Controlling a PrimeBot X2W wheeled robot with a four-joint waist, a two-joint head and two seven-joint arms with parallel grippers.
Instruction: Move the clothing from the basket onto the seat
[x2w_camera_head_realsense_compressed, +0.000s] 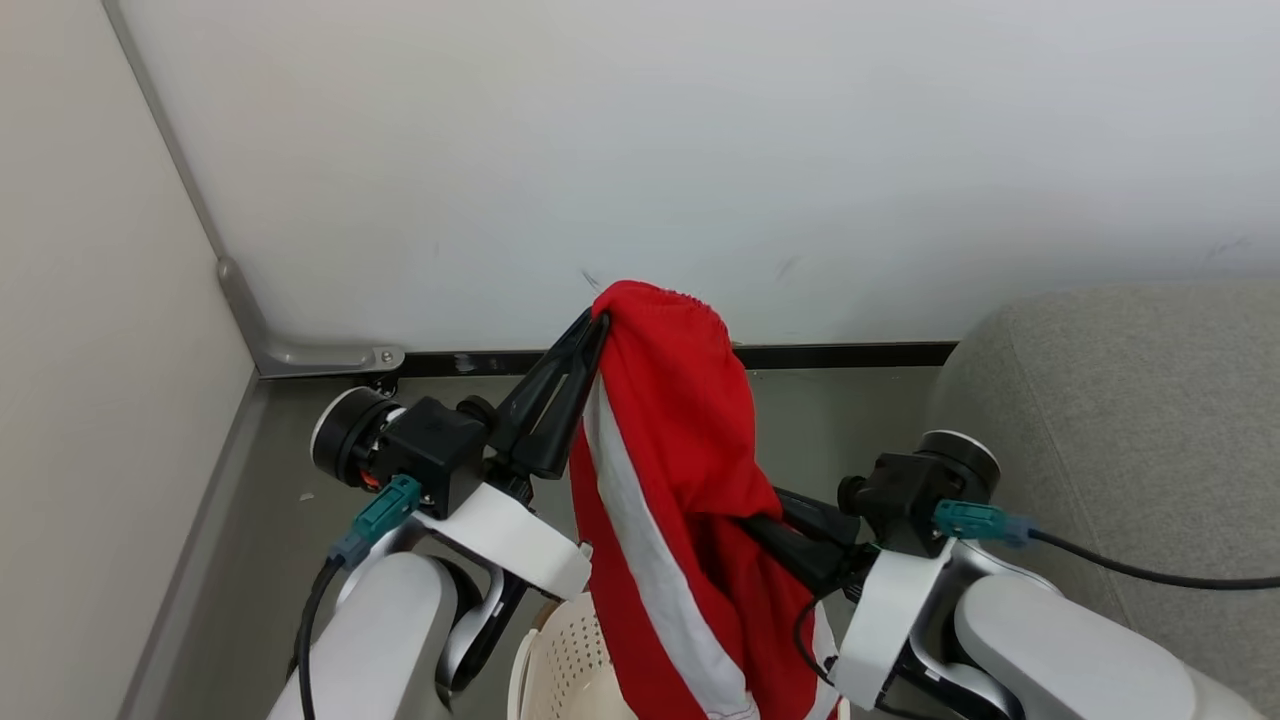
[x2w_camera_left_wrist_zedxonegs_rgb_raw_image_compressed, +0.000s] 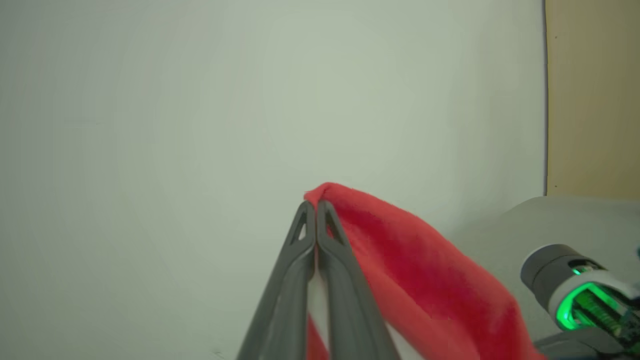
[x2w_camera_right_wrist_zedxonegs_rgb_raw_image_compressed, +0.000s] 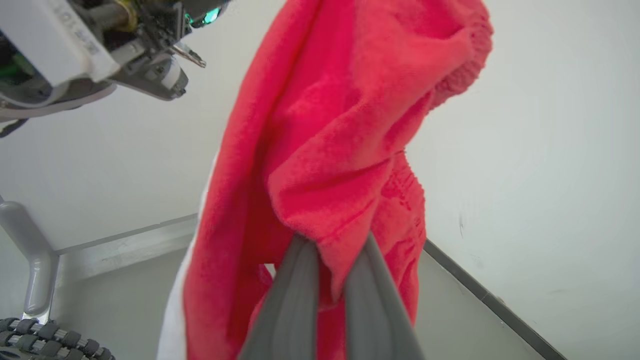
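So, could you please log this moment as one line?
left hand: shut on clothing | right hand: shut on clothing | clothing: hanging above basket

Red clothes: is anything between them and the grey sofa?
Nothing visible blocks the way. The clothing hangs over the basket, the sofa to its right; just the right gripper holding it is on that side.

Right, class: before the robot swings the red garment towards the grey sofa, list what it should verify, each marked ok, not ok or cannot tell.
1. Left gripper shut on the top of the red fabric garment with white stripes: ok.
2. Right gripper shut on a fold lower down: ok.
3. Garment's lower end hanging clear of the cream perforated plastic basket: cannot tell, it runs off the head view.
4. Light grey upholstered sofa in sight on the robot's right: ok.
5. Black cable at the right wrist clear of the cloth: ok.
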